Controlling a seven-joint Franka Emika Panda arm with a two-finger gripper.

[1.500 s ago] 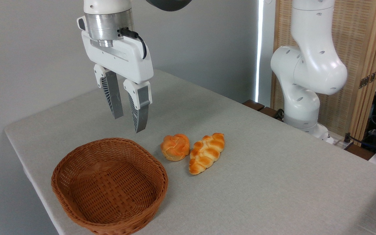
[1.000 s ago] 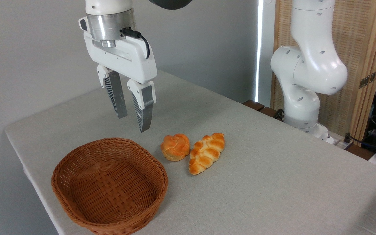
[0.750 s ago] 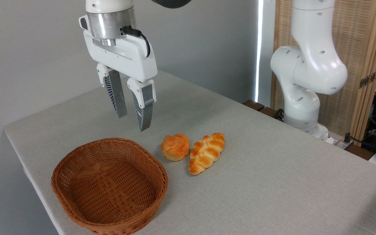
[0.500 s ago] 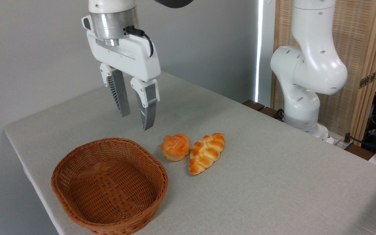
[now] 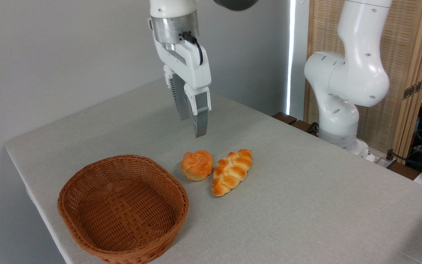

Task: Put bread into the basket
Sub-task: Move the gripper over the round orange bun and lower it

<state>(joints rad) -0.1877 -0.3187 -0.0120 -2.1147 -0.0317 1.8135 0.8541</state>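
The bread [image 5: 196, 165], a small round knotted bun with a golden-orange crust, lies on the grey table near the middle. The brown woven basket [image 5: 122, 158] stands to its left at the front, with nothing in it. My gripper [image 5: 192, 127] hangs in the air above and slightly behind the bun, fingers pointing down. It is turned so that one finger stands nearly behind the other. The fingers are apart and hold nothing.
A longer braided loaf [image 5: 232, 171] lies against the bun's right side. The arm's white base [image 5: 337, 110] stands at the table's back right, with cables beyond it. The table's left edge [image 5: 24, 176] runs close beside the basket.
The gripper has swung right from above the basket's far rim to above the bun, dropped slightly and rotated about its vertical axis. Bun, loaf and basket have not moved.
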